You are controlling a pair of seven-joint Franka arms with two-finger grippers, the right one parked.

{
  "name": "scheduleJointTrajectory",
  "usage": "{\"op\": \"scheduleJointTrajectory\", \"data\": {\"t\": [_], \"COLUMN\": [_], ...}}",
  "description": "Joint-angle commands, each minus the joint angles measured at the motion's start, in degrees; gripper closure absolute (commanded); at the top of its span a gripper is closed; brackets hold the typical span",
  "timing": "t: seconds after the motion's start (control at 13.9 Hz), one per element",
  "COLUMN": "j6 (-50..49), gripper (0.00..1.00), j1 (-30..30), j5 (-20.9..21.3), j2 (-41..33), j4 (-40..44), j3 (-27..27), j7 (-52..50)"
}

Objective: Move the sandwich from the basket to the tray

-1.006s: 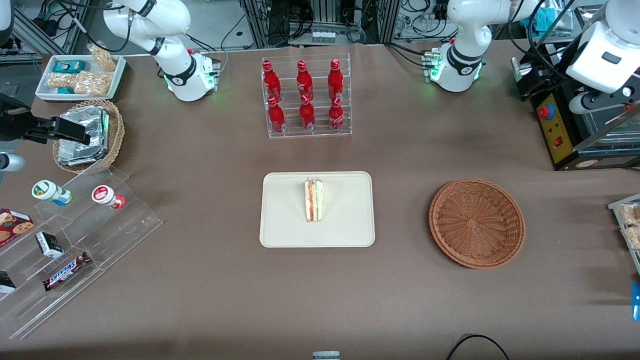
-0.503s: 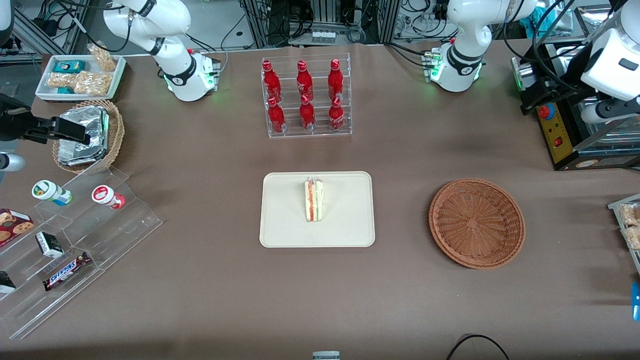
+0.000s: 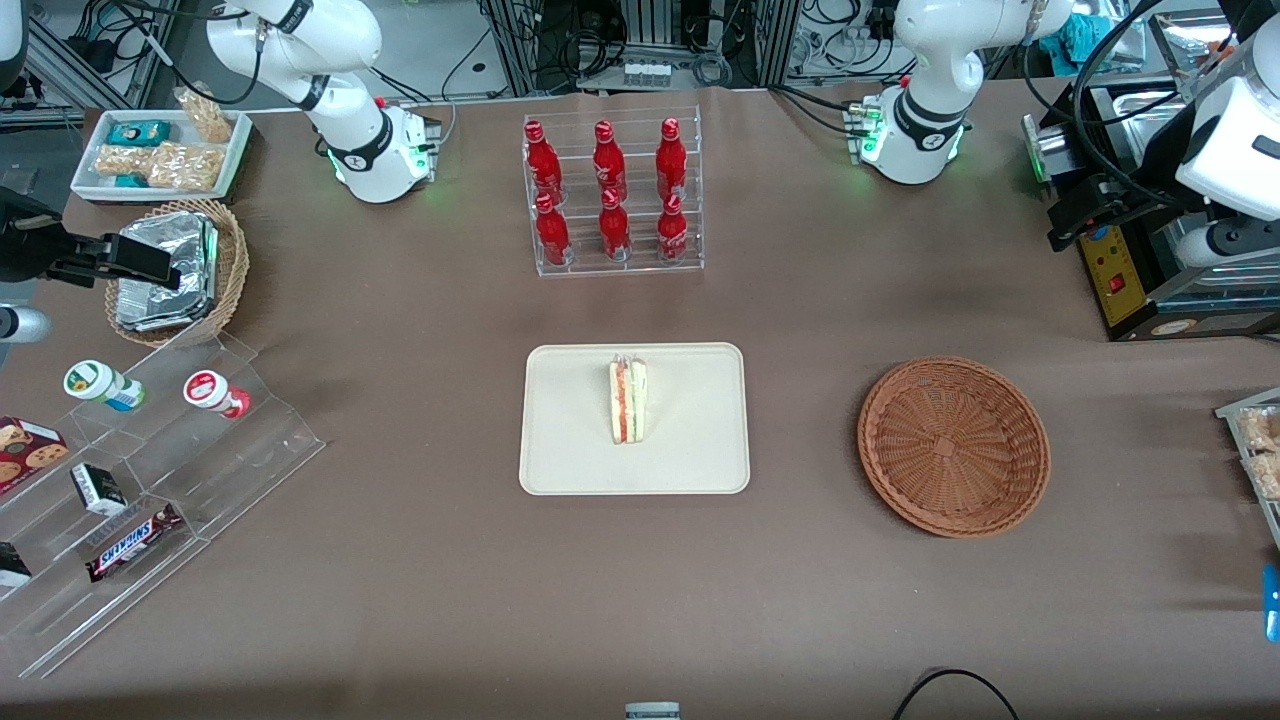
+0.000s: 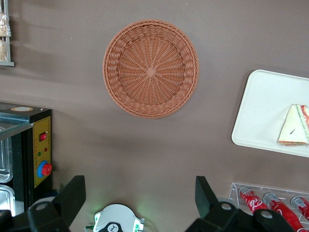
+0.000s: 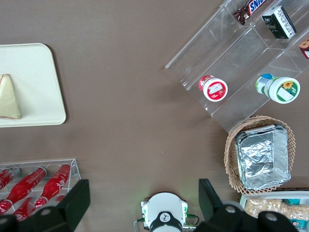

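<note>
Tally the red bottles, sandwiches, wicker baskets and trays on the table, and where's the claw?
Red bottles: 6
Sandwich: 1
Wicker baskets: 2
Trays: 2
Total: 11
Claw: open, high above the table, toward the working arm's end.

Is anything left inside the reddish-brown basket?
Nothing: the basket shows bare weave across its whole floor in the front and left wrist views. The sandwich lies on the tray. The end effector, open, hangs high above the table's working-arm end.

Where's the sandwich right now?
The sandwich lies on the tray, nearer the camera than the bottle rack. The basket holds nothing; the open pincer is high above the table.
</note>
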Motion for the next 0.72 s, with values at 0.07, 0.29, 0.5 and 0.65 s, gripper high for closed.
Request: {"op": "scheduleJointTrajectory", "data": {"t": [0.07, 0.29, 0.5, 0.65], "j6": [0.1, 0.1, 0.2, 0.2], "gripper": [0.0, 0.0, 0.0, 0.0], "j1": [0.1, 0.0, -1.1, -1.4], "j5": [0.0, 0.6, 1.6, 3.4], "j2": [3.1, 4.6, 6.1, 6.1], "j4": [1.1, 0.8, 0.4, 0.5], "j3": [-0.6, -0.7, -0.7, -0.9], "j7": [1.0, 0.7, 0.7, 0.5]}}
